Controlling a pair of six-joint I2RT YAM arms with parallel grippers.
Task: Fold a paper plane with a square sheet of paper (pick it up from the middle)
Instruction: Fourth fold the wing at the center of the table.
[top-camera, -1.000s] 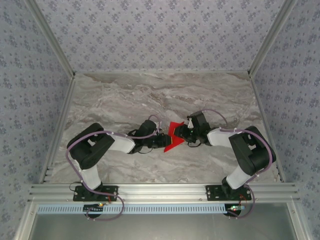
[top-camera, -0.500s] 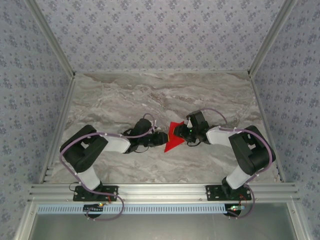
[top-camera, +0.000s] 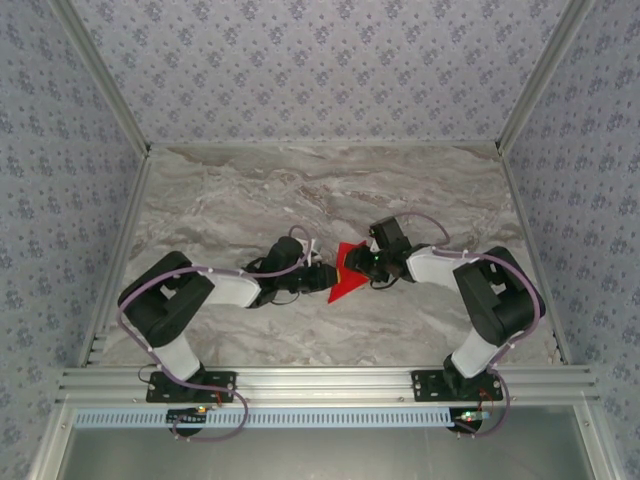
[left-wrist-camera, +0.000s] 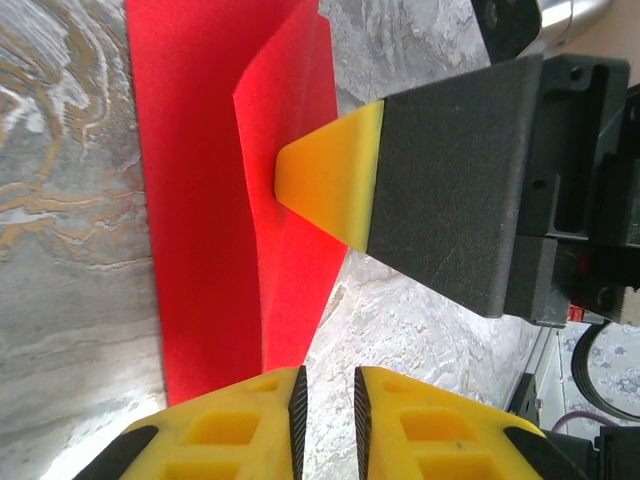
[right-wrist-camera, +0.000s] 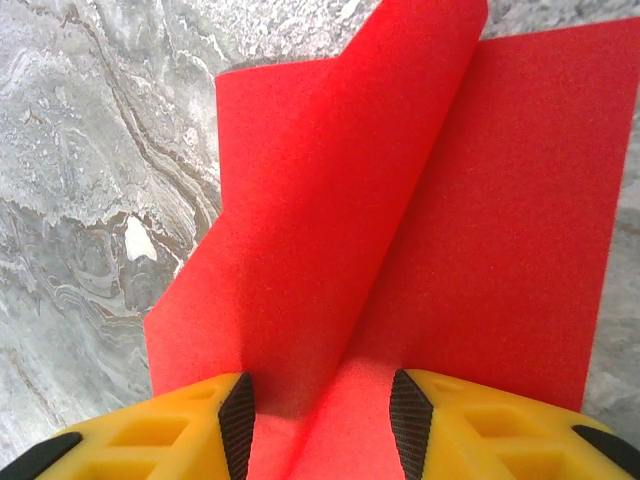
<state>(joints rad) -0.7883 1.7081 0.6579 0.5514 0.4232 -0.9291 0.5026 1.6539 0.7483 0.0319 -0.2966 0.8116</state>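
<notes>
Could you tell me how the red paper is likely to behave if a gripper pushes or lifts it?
Probably floppy: the red paper has a flap curling up off the flat layer. It is likely light and prone to sliding on the smooth marble table when pushed.

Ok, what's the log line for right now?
red paper: flap curled up | right gripper: open, astride flap | left gripper: narrow gap, empty, at paper edge

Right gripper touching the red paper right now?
Touching. Left wrist view: the right gripper's yellow fingertip presses against the red paper's raised flap, no gap between them.
</notes>
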